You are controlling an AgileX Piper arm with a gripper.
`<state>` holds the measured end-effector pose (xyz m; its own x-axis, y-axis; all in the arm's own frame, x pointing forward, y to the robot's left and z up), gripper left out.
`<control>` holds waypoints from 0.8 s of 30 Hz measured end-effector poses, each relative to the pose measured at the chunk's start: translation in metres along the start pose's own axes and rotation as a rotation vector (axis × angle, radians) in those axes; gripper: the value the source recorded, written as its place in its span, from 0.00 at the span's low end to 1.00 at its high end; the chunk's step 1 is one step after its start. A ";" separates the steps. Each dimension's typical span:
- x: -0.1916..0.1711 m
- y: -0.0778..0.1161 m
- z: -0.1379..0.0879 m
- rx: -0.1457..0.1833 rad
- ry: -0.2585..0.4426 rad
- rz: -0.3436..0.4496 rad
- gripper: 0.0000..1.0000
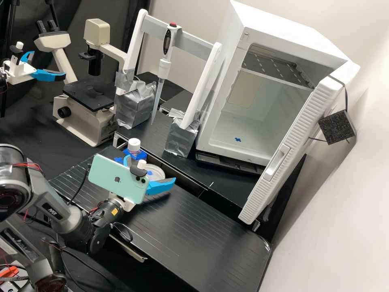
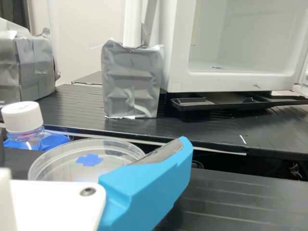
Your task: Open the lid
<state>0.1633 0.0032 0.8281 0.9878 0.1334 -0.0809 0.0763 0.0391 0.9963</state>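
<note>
You are watching a lid-opening job that is apparently only starting: the white tool (image 1: 150, 169) is holding its blue fingers (image 1: 161, 187) wide apart and gripping nothing, with the lifting seemingly waiting to be done. Near the fingers, the clear, shallow round dish (image 1: 161, 174) is sitting on the black bench (image 1: 194, 231) close to a white-capped bottle (image 2: 22, 118), its see-through lid (image 2: 118, 150) apparently resting in place above a blue cross (image 2: 89, 159).
</note>
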 end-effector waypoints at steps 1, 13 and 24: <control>0.000 0.000 0.000 -0.003 0.003 -0.006 1.00; 0.002 -0.005 0.004 0.006 -0.011 -0.037 1.00; 0.003 -0.006 0.006 -0.001 -0.018 -0.044 0.00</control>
<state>0.1664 -0.0025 0.8221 0.9857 0.1139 -0.1241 0.1196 0.0458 0.9918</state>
